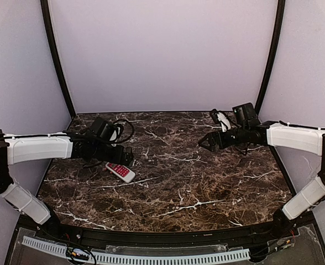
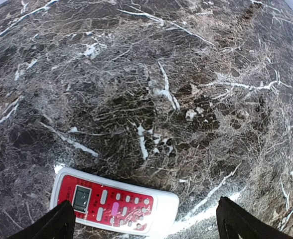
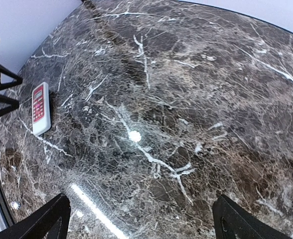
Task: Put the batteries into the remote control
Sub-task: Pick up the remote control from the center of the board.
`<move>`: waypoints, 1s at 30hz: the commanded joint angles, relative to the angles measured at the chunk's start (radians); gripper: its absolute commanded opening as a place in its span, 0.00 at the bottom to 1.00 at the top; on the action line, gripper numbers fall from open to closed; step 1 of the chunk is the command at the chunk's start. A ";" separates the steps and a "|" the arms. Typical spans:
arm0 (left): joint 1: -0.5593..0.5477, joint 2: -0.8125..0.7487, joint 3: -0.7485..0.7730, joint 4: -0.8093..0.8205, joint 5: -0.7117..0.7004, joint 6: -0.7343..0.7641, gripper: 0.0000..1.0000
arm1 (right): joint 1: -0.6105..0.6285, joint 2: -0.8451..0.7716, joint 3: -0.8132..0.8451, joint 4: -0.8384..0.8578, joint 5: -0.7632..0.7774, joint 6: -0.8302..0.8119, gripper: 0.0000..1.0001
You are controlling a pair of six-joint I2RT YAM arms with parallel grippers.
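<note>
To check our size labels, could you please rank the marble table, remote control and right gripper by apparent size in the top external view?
1. marble table, by far.
2. right gripper.
3. remote control.

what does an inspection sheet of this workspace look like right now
surface: dark marble table, some glare
job's things: remote lying face up, red buttons showing, on the left side; batteries nothing seen
clutter: nothing seen
tools: left tool open, empty, above the remote; right tool open, empty, over bare table
cables: black cable looped behind the left wrist
surroundings: pale walls, black poles at the back corners
</note>
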 commanded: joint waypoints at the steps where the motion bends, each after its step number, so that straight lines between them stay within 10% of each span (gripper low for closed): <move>1: 0.039 -0.086 0.001 -0.052 0.003 -0.044 1.00 | 0.114 0.076 0.148 -0.090 0.074 -0.077 0.99; 30: 0.206 -0.378 -0.174 -0.074 -0.007 -0.214 1.00 | 0.609 0.924 1.206 -0.548 0.288 -0.090 0.96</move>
